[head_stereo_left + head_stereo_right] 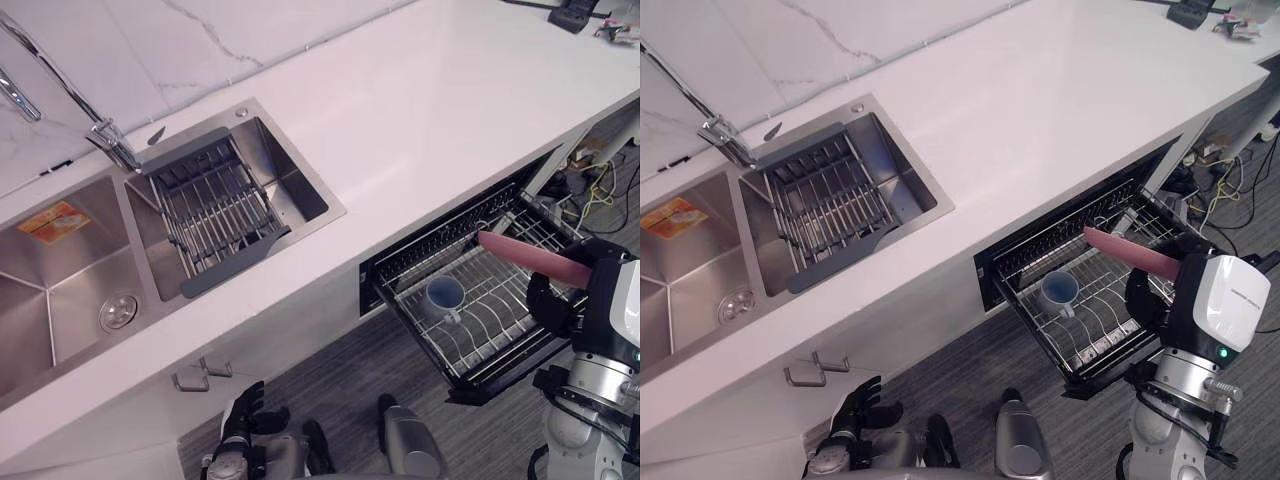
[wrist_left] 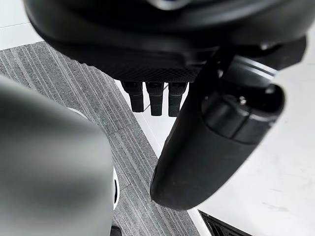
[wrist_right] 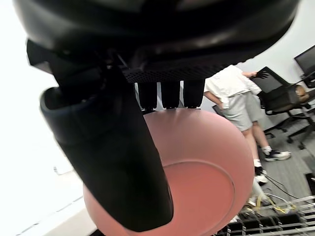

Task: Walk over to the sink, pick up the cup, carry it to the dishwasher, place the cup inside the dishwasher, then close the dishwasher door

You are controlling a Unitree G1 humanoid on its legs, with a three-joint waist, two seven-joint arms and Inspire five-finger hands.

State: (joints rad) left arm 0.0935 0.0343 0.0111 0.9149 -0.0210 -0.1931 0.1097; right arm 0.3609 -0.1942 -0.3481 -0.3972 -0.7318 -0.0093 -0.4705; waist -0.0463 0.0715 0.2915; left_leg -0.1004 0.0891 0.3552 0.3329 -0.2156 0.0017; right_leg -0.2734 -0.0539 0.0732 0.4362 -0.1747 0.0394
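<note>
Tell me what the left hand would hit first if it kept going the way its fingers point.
Likely the white cabinet front below the sink, near its metal handle; the left hand hangs low, open, fingers aimed at it. Depth is unclear. The right hand holds a pink plate.

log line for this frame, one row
right hand: pinching pink plate over dishwasher rack | cup: upright in rack | dishwasher: open | left hand: open, low
</note>
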